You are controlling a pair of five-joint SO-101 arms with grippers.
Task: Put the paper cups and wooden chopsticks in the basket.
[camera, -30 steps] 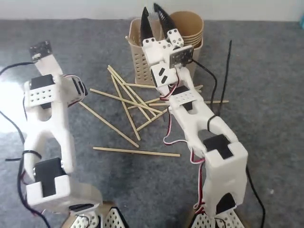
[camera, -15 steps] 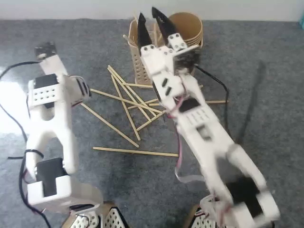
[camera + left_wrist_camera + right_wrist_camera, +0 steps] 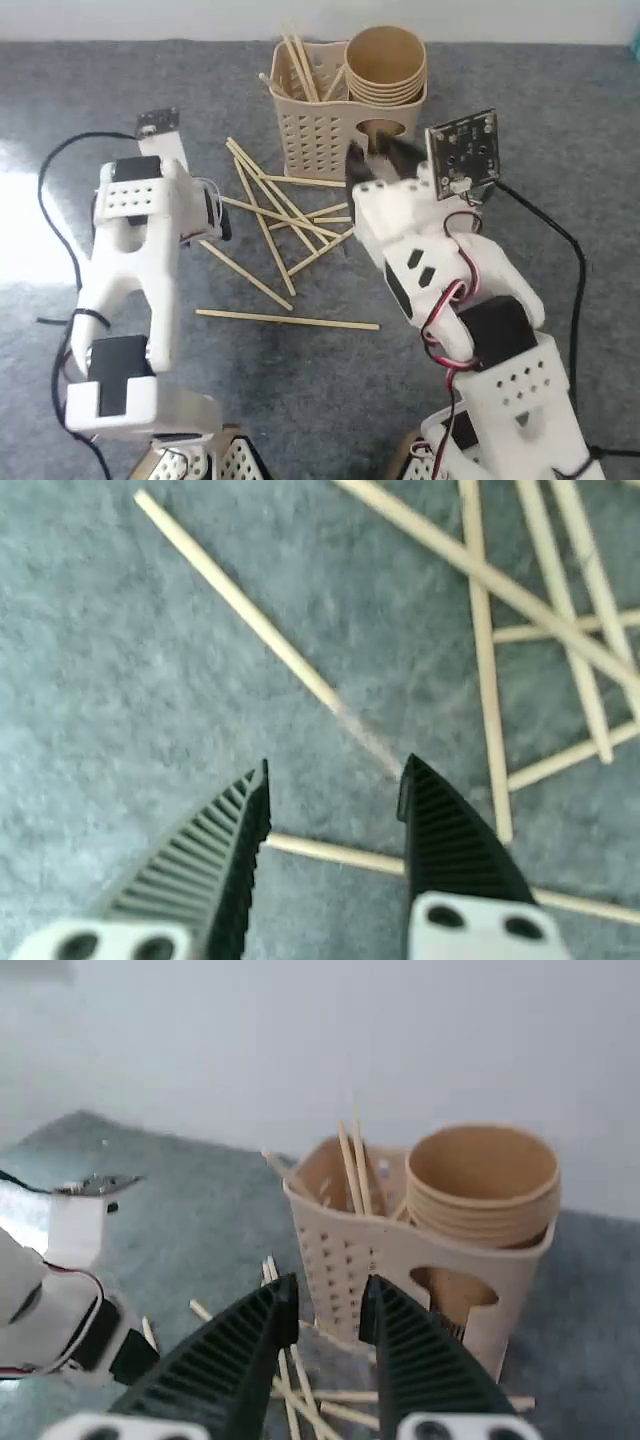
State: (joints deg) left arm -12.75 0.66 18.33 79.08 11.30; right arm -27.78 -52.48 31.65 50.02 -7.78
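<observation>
Stacked brown paper cups (image 3: 386,62) sit half hidden in the beige perforated plastic basket (image 3: 310,140), loose wooden chopsticks (image 3: 287,319) lie before it under the half-open, empty left gripper (image 3: 336,772), and the right gripper (image 3: 330,1288), narrowly parted and empty, has withdrawn from above it.

Soft, even daylight fills the high view. A white glare patch washes out the grey surface (image 3: 20,230) at its left edge, perhaps from a window. Shadows beneath the left arm (image 3: 130,270) are faint. One chopstick (image 3: 250,630) smears near the left hand (image 3: 337,768). The right hand (image 3: 329,1282) looks soft against the basket and grey surface.
</observation>
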